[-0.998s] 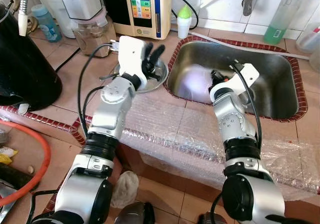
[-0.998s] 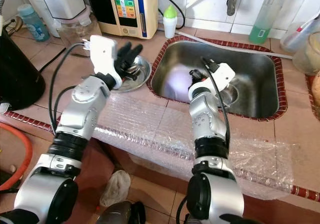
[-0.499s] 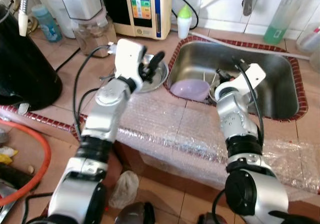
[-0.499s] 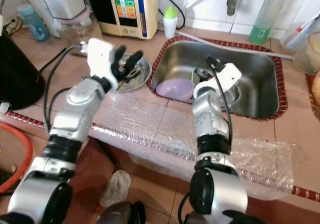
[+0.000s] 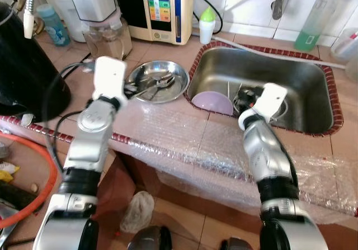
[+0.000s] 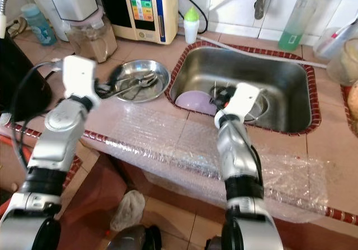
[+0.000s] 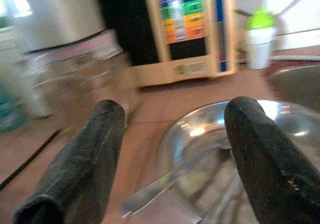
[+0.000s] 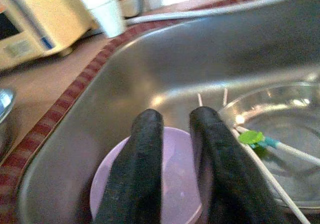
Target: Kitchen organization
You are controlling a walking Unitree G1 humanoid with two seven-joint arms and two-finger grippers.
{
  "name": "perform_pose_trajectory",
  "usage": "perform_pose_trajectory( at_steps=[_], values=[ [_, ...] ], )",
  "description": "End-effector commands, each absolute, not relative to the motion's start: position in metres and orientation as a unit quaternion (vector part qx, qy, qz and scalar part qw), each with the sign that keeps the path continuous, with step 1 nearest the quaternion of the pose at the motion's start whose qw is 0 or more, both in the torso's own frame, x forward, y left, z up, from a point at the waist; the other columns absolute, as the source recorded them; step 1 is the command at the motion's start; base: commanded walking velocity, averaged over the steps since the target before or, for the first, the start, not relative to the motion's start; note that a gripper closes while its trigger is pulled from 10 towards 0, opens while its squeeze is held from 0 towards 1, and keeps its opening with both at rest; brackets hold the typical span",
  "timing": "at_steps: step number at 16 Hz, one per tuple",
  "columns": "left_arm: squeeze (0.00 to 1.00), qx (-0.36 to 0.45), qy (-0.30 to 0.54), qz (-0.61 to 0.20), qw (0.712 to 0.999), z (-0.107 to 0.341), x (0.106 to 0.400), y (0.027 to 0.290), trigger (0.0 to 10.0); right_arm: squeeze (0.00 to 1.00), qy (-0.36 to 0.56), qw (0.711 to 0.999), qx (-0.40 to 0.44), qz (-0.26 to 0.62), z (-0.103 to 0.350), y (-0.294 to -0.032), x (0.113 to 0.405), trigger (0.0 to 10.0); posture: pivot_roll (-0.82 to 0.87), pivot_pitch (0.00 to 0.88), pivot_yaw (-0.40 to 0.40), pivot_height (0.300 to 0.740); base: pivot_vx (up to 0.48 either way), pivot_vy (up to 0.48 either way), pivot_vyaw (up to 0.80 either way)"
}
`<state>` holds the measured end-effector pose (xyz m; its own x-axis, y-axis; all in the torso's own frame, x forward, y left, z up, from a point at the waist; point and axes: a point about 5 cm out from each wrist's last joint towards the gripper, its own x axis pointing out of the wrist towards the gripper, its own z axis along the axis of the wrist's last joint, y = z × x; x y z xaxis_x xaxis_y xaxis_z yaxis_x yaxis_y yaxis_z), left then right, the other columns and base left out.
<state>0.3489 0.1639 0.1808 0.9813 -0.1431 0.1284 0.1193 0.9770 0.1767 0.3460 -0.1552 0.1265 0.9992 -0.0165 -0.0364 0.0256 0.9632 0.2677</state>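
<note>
Left gripper (image 7: 170,154): the two black fingers are spread wide apart and nothing is held between them; it is poised over the tiled table (image 5: 72,65) at the near-left edge of the round steel dish (image 5: 156,81).
Right gripper (image 8: 177,159): the fingers are drawn nearly together with a narrow gap left, and nothing is seen clamped; it is placed inside the stainless steel sink (image 5: 313,76), just above the lilac plastic bowl (image 5: 213,101).
Steel dish: set on the table just left of the sink, with several pieces of metal cutlery (image 5: 154,86) lying across it.
Lilac bowl: rested in the sink's near-left corner, against the wall.
Clear glass bowl (image 8: 280,119): seen beside the lilac bowl in the sink, with thin white sticks (image 8: 280,148) and a green-tipped piece lying over it.
Bubble wrap sheet (image 5: 184,144): spread over the table's front edge, under both arms.
Behind the dish: a glass jar (image 5: 106,37), a cream appliance with a coloured panel (image 5: 162,6) and a small white bottle with a green cap (image 5: 207,23) are stood along the wall.
Far right: a green liquid bottle (image 5: 316,18) is stood behind the sink.
Far left: a black vessel (image 5: 25,71) is stood on the table.
</note>
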Motion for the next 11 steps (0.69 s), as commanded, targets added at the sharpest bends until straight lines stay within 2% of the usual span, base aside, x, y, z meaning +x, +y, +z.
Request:
perform_pose_trajectory(
  at_steps=[1, 2, 4, 9, 11],
  values=[
    [1.00, 0.088, -0.076, -0.035, 0.993, 0.182, 0.346, 0.174, 10.0, 1.00, -0.006, 0.994, 0.110, 0.015, 0.134, -0.149, 0.343, 10.0, -0.02, 0.029, 0.059, 0.740, 0.000, 0.000, 0.00],
    [1.00, 0.061, -0.052, 0.008, 0.997, 0.173, 0.345, 0.185, 10.0, 1.00, -0.008, 0.995, 0.094, 0.039, 0.132, -0.143, 0.336, 10.0, -0.02, 0.029, 0.059, 0.740, 0.000, 0.000, 0.00],
    [1.00, 0.026, -0.028, 0.045, 0.998, 0.164, 0.345, 0.195, 10.0, 1.00, -0.011, 0.995, 0.080, 0.066, 0.130, -0.136, 0.329, 10.0, -0.02, 0.028, 0.055, 0.740, 0.000, 0.000, 0.00],
    [1.00, -0.088, 0.027, 0.051, 0.994, 0.152, 0.346, 0.198, 10.0, 1.00, -0.012, 0.991, 0.072, 0.114, 0.131, -0.123, 0.321, 10.0, -0.02, 0.034, 0.053, 0.740, 0.000, 0.000, 0.00],
    [1.00, -0.132, 0.051, 0.035, 0.989, 0.147, 0.349, 0.194, 10.0, 1.00, -0.012, 0.983, 0.082, 0.162, 0.133, -0.112, 0.316, 10.0, -0.02, 0.037, 0.055, 0.740, 0.000, 0.000, 0.00]
  ],
)
